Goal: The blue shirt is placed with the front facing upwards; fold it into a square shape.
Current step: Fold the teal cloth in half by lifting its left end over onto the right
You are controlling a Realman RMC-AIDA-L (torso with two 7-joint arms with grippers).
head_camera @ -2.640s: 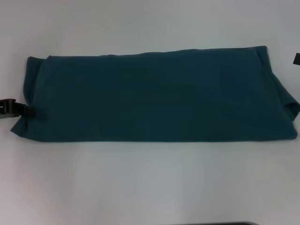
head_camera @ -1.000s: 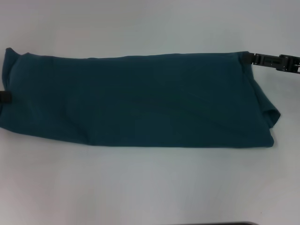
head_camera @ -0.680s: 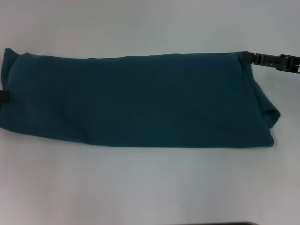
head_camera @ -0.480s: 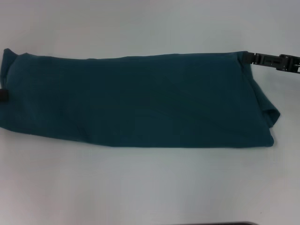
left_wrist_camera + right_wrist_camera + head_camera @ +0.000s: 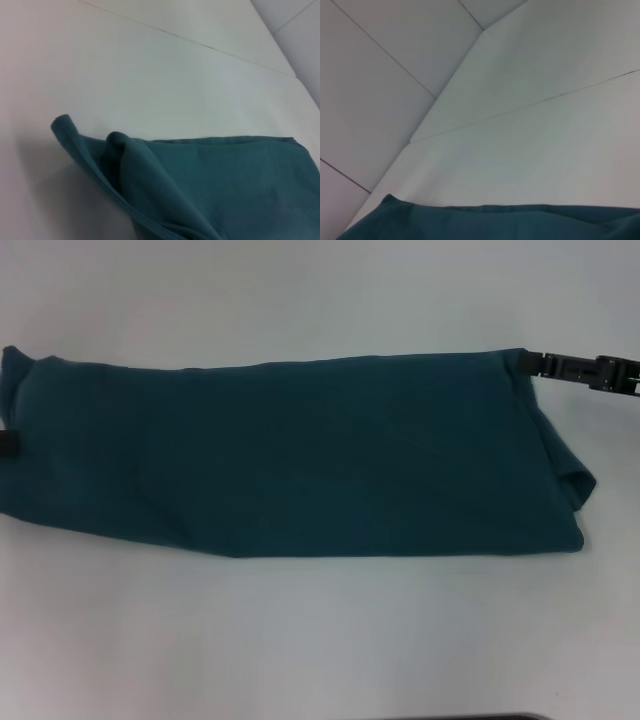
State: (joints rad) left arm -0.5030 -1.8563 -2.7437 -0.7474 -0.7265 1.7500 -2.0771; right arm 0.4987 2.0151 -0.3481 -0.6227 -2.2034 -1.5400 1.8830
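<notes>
Two claws (image 5: 528,364) at shirt (image 5: 300,455) ends, seemingly.

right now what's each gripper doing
left gripper: at the blue shirt's left end, shut on it.
right gripper: open at the shirt's far right corner.

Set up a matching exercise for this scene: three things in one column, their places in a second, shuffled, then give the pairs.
Things:
1. blue shirt
2. left gripper
3. right gripper

Places:
A. at the shirt's far right corner
B. at the shirt's left end, at the head view's edge
C. lying across the white table as a long folded band

Pairs: 1-C, 2-B, 3-A
</notes>
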